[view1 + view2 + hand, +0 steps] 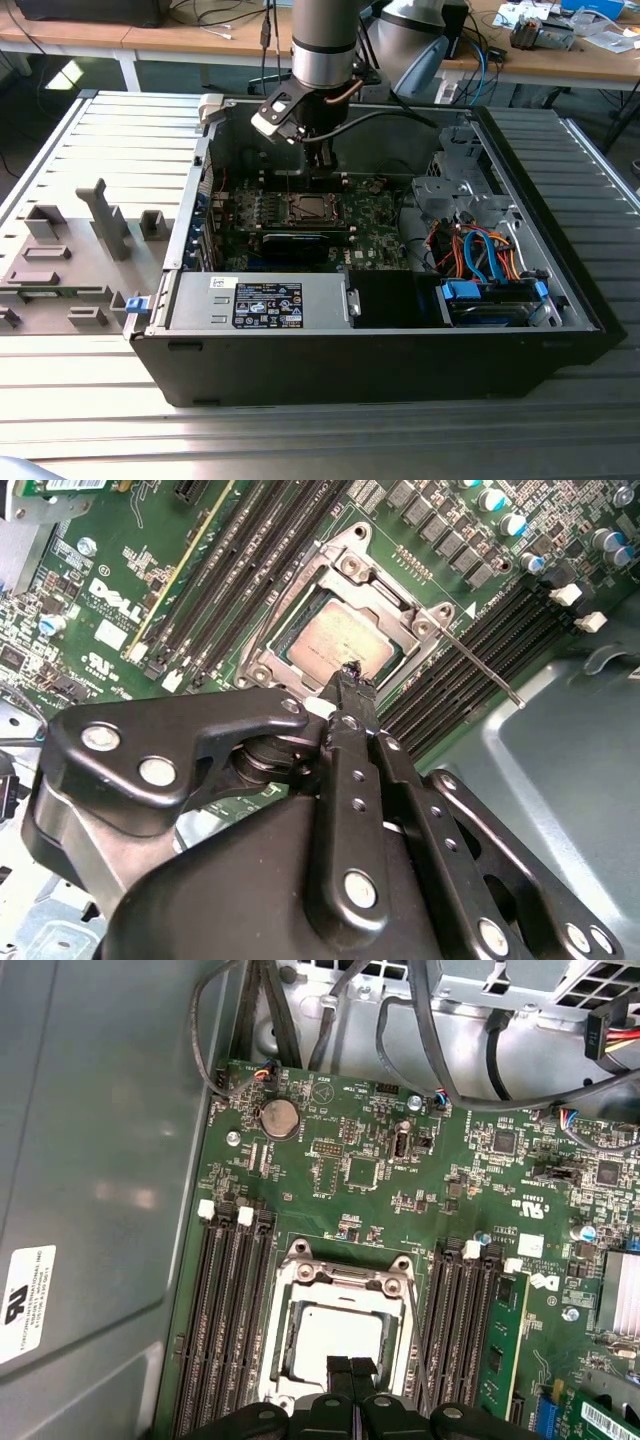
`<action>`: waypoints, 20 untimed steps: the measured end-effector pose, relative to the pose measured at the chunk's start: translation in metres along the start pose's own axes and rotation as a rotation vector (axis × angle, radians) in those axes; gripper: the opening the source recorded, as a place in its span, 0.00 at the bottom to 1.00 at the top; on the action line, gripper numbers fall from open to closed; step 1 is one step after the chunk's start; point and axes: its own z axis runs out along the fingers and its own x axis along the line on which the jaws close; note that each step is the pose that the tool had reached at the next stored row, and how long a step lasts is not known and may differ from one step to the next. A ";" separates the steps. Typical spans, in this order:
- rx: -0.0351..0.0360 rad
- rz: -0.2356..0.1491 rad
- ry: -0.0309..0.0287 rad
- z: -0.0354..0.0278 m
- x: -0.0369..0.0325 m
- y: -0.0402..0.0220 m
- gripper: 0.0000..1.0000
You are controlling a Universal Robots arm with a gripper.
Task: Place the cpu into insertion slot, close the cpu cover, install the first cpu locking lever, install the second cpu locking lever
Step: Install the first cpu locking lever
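The cpu lies flat in the insertion slot, its silvery top showing in both wrist views. The cpu cover is folded down over it, and the chip shows through the window of this grey frame. A thin metal locking lever juts out from the socket's corner across the neighbouring memory slots. My gripper is shut with nothing between its fingers, and its tip hovers at the near edge of the socket. In the exterior view the gripper hangs just above the socket inside the open computer case.
Rows of long black memory slots flank the socket on both sides. Black cables hang over the board's far edge. The case's grey wall stands close by. A power supply and a drive bay with coloured cables fill the case's front.
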 end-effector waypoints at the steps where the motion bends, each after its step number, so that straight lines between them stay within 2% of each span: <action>1: 0.0000 -0.002 0.0001 0.0000 0.0000 0.0000 0.11; 20: -0.0007 -0.074 0.0011 0.0000 0.0000 0.0000 0.11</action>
